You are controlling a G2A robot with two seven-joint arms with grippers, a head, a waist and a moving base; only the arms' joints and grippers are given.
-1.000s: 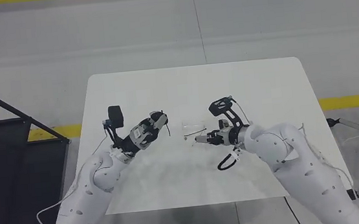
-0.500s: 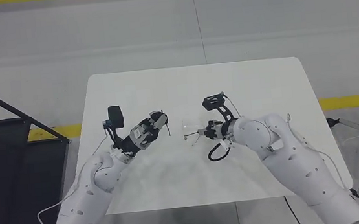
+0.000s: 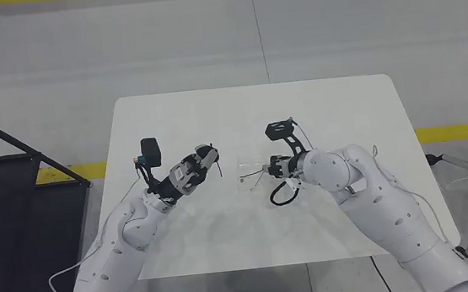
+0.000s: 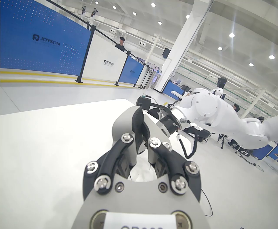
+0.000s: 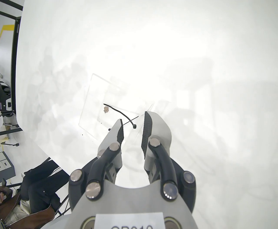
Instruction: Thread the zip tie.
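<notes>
Work surface: white rectangular table (image 3: 341, 119); a clear square plastic plate (image 3: 248, 163) lies flat on it, well in from every edge and a little nearer the left edge than the right.

Task item: a thin black zip tie (image 5: 120, 113) lies on the clear square plastic plate (image 5: 95, 97) in a shallow curve; its small square head is at the end nearer the right gripper; its tail end lies further in on the plate, just beside a small pinkish scrap (image 5: 106, 109); whether the scrap touches the tail cannot be told.

Right gripper (image 5: 133, 117): jaws apart, nothing clamped; black ribbed pads (image 5: 144, 128) face each other across a clear gap; the tips stand over the plate's near rim; in the wrist view the tie's head shows in the gap between the two fingers; no finger is seen touching it. In the top view the right gripper (image 3: 260, 174) points toward the left edge of the table, at the plate's right side.

Left gripper (image 4: 142, 118): fingers drawn close together, with a narrow slit between the pads; what, if anything, sits in the slit cannot be made out. In the top view the left gripper (image 3: 209, 157) is just beside the plate on its left, apart from it; a thin black strand (image 3: 220, 168) hangs by its tips; whether the strand is gripped cannot be told.
</notes>
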